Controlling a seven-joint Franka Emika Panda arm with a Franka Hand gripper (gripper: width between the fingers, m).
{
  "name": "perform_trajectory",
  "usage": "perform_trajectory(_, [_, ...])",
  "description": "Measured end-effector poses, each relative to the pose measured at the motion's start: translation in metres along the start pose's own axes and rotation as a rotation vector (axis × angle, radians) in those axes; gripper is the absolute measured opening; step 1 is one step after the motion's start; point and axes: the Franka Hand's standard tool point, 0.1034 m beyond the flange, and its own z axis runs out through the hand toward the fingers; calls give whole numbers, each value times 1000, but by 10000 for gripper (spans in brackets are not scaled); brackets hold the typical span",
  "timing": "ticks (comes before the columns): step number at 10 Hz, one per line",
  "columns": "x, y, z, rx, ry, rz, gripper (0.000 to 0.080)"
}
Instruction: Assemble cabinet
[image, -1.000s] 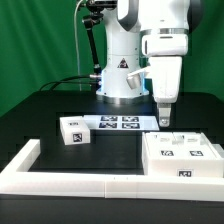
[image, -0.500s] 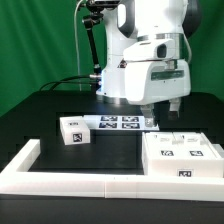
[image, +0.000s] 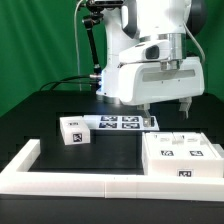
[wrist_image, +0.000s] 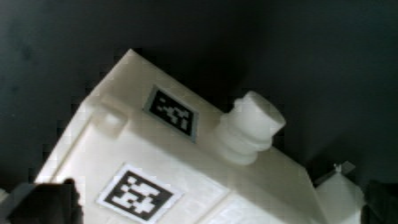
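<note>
The cabinet (image: 180, 155) is a large white box with black-and-white tags on top, at the exterior view's right, against the front wall. In the wrist view the cabinet (wrist_image: 160, 150) fills the frame's lower left and middle, with two tags and a short round white peg (wrist_image: 258, 120) on it. My gripper (image: 166, 116) hangs just above the cabinet's back edge, open and empty, its hand turned broadside. In the wrist view my gripper (wrist_image: 196, 212) shows only as two dark fingertips (wrist_image: 45, 200) far apart, with the cabinet between them. A small white tagged block (image: 72, 130) lies to the exterior view's left.
The marker board (image: 120, 123) lies flat behind the block, at the robot's base. A long low white wall (image: 80, 182) runs along the front and turns back at the exterior view's left. The table top is black.
The wrist has turned, so the hand now faces broadside and both fingers show spread apart. The gripper stays above the cabinet's back edge. The cabinet and block have not moved.
</note>
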Motion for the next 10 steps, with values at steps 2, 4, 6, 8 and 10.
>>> perform_trajectory(2, [-3,-11,2,1,-11,242,797])
perform_trajectory(4, [-3,-17,6,6,-12,397,797])
perform_trajectory(6, [-2,-18,6,17,-10,512,797])
perform_trajectory(8, [-8,-18,13,23,-24,566,797])
perform_trajectory(10, [-16,-18,26,26,-35,576,797])
